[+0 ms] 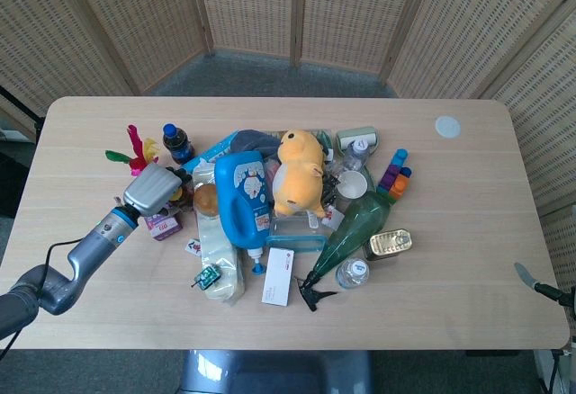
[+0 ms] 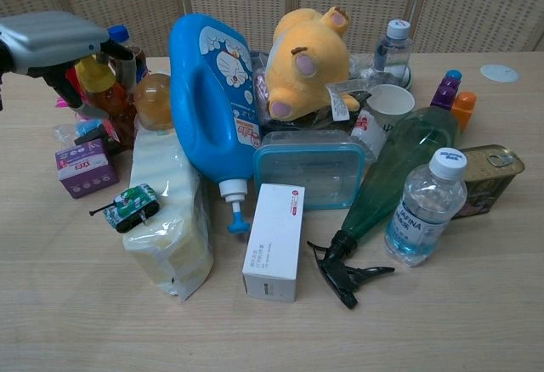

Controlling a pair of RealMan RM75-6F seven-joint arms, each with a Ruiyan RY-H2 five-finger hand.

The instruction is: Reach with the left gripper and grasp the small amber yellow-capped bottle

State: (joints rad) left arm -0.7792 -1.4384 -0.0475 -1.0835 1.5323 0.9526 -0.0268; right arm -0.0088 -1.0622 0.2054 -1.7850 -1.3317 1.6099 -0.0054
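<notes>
The small amber bottle [image 2: 109, 102] with its yellow cap [image 2: 92, 73] stands out at the left of the pile in the chest view, raised a little off the table. My left hand [image 2: 51, 34] reaches in from the left and grips it, dark fingers wrapped around its neck and body. From the head view, the left hand [image 1: 151, 188] covers the bottle. Of my right hand only a grey sliver [image 1: 527, 275] shows at the lower right edge; one of its fingers is visible.
A purple box [image 2: 81, 168] lies just below the held bottle, and a blue-capped cola bottle [image 1: 176, 142] and coloured feathers [image 1: 135, 153] are behind it. To its right are a round amber jar [image 2: 153, 92], a blue detergent jug [image 2: 212, 100], a pale packet [image 2: 170, 211] and a toy tank [image 2: 132, 204].
</notes>
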